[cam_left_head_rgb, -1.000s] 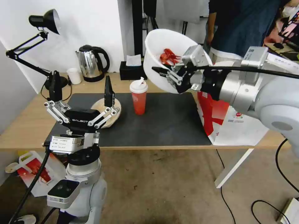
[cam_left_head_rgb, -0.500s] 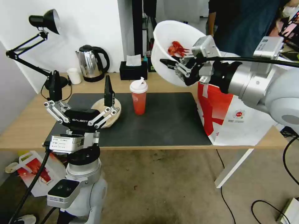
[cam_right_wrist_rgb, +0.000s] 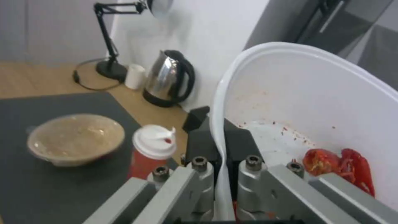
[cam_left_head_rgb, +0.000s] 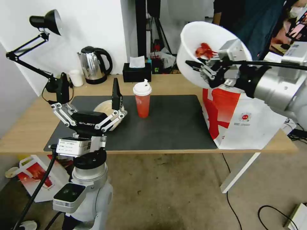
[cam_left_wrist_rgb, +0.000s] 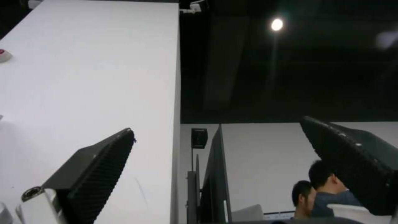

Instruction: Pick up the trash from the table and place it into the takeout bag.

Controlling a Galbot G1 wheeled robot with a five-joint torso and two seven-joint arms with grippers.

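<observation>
My right gripper is shut on the rim of the wide white bowl with red crayfish shells. It holds the bowl tilted in the air above the top of the red-and-white takeout bag at the table's right end. In the right wrist view the fingers pinch the bowl's wall. The red cup stands upright on the black mat. The beige bowl sits partly hidden behind my open left gripper, which points upward.
A desk lamp, a kettle, a small white cup and a black tissue box line the back of the table. A person stands behind the bag. A smaller bag and cables lie on the floor.
My right gripper has carried the white bowl up and to the right, from over the mat to above the takeout bag. The left arm has shifted slightly to the right.
</observation>
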